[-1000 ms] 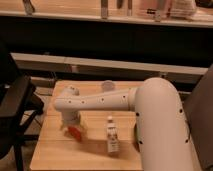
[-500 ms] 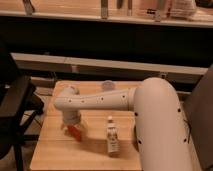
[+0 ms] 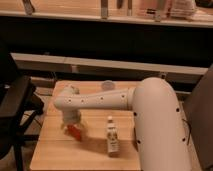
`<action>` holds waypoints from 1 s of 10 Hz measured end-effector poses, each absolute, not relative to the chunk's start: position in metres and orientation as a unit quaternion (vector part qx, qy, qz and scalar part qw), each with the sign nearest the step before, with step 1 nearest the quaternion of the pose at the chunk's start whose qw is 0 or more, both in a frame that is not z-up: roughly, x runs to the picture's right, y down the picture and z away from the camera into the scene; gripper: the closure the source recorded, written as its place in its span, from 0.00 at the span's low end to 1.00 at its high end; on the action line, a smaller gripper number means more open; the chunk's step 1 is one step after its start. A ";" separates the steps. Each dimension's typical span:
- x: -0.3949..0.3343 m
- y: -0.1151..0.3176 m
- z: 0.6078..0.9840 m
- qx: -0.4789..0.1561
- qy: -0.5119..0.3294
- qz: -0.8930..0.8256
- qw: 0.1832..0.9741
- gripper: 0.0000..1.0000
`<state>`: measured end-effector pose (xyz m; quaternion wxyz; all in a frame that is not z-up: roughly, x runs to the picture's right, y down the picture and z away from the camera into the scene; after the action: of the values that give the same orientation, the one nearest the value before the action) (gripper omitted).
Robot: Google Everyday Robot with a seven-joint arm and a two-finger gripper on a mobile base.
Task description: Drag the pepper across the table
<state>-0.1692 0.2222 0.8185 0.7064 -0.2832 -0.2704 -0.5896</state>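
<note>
The pepper (image 3: pixel 75 131) is a small orange-red chili lying on the left half of the light wooden table (image 3: pixel 54 150). My gripper (image 3: pixel 70 124) hangs straight down over it at the end of the white arm (image 3: pixel 100 102), with its tips right at the pepper's upper left end. The jaws stand open, and the wrist hides part of the pepper. I cannot tell whether the tips touch it.
A white-labelled bottle (image 3: pixel 112 136) stands upright just right of the pepper. A pale round object (image 3: pixel 108 85) sits at the table's far edge. A black chair (image 3: pixel 15 107) is close to the table's left side. The robot's bulky white body (image 3: pixel 157 130) covers the table's right part.
</note>
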 end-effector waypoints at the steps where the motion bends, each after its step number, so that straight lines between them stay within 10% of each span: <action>1: -0.169 0.222 0.820 -0.284 -0.270 -0.589 0.707 0.20; 10: -0.167 0.218 0.827 -0.285 -0.267 -0.586 0.710 0.20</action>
<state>-0.1666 0.2176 0.8266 0.7100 -0.2847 -0.2673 -0.5861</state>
